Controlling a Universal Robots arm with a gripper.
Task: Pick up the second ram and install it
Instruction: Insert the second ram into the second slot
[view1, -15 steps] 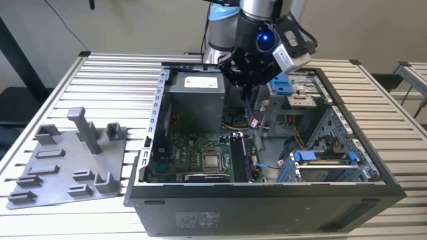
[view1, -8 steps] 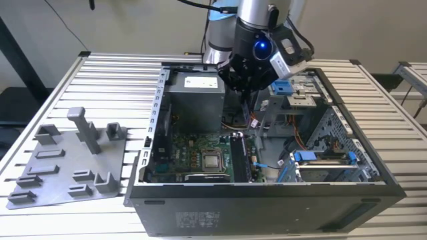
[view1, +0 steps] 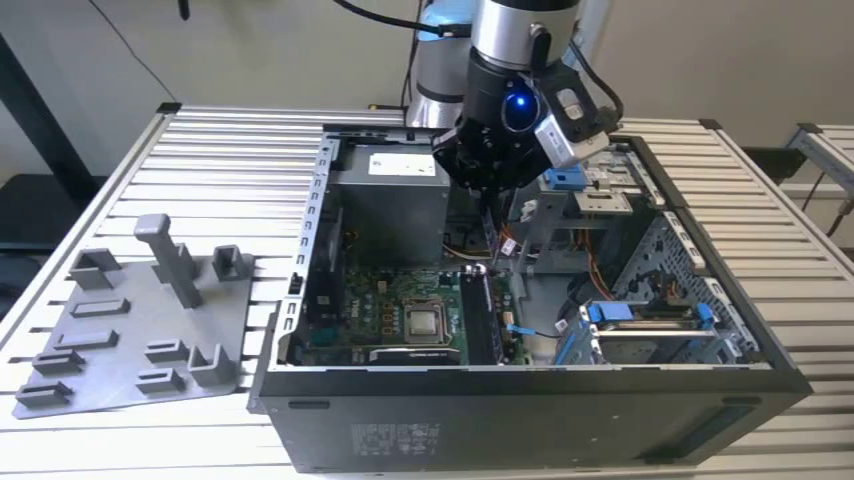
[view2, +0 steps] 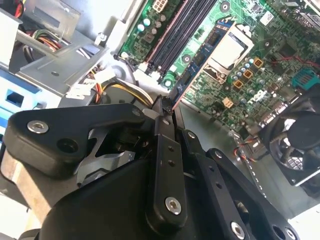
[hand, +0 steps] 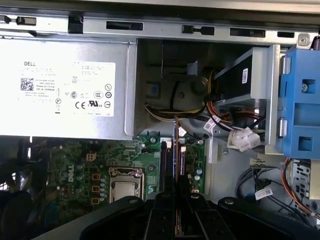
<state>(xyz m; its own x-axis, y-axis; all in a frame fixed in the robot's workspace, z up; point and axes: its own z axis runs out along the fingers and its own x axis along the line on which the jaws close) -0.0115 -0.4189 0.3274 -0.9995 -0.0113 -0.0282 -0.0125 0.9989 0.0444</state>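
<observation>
Gripper (view1: 490, 203): clamped on second ram (view1: 491, 240), strip edge-down, exterior view centre, above motherboard slots (view1: 478, 315). Step, judged: install, not seated. Seating calls for edge square over free slot.

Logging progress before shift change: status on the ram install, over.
Gripper shut on the second ram, held edge-on. Ram over the motherboard slots, not yet seated. Nothing seen between them.

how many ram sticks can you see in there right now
1 for certain: the second ram, gripped between the fingers and held inside the open computer case, above the motherboard slots. Another may already be seated in those slots; I cannot tell.
</observation>
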